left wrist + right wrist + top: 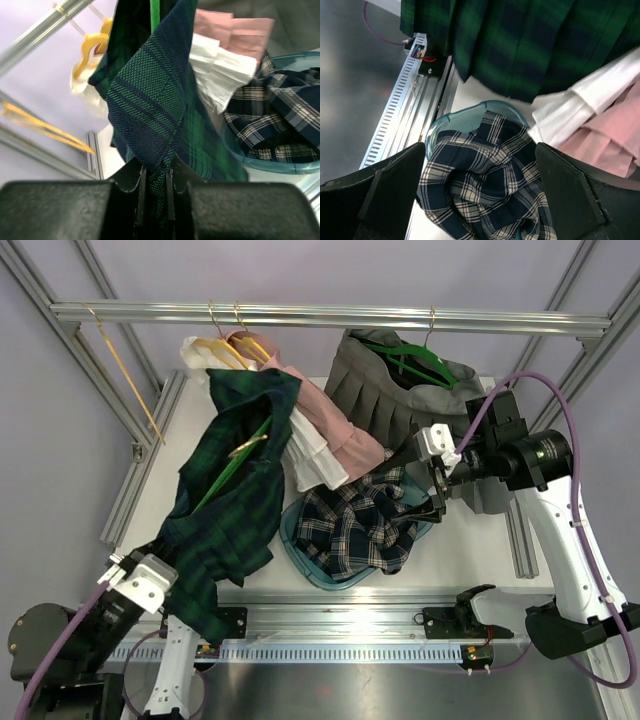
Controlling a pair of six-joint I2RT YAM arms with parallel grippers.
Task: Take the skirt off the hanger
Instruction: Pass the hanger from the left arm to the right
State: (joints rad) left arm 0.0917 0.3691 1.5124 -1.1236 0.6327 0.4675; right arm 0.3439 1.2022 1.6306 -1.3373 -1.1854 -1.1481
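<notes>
A dark green plaid skirt (pixel 232 490) hangs on a green hanger (pixel 232 462) and stretches down to the near left. My left gripper (pixel 160 565) is shut on the skirt's waist end; in the left wrist view the cloth (pixel 150 95) runs up from between my fingers (pixel 156 187) toward the hanger (pixel 155 12). My right gripper (pixel 437 485) is open and empty, above the right rim of the teal basin. In the right wrist view the green skirt (pixel 520 45) hangs across the top.
A teal basin (pixel 296 545) holds a navy and white plaid skirt (pixel 358 525). Pink (pixel 330 415), white (pixel 310 455) and grey (pixel 400 395) skirts hang from the rail (pixel 320 313). Yellow hangers (pixel 235 345) hang at the left. A bare hanger (pixel 125 370) leans by the left post.
</notes>
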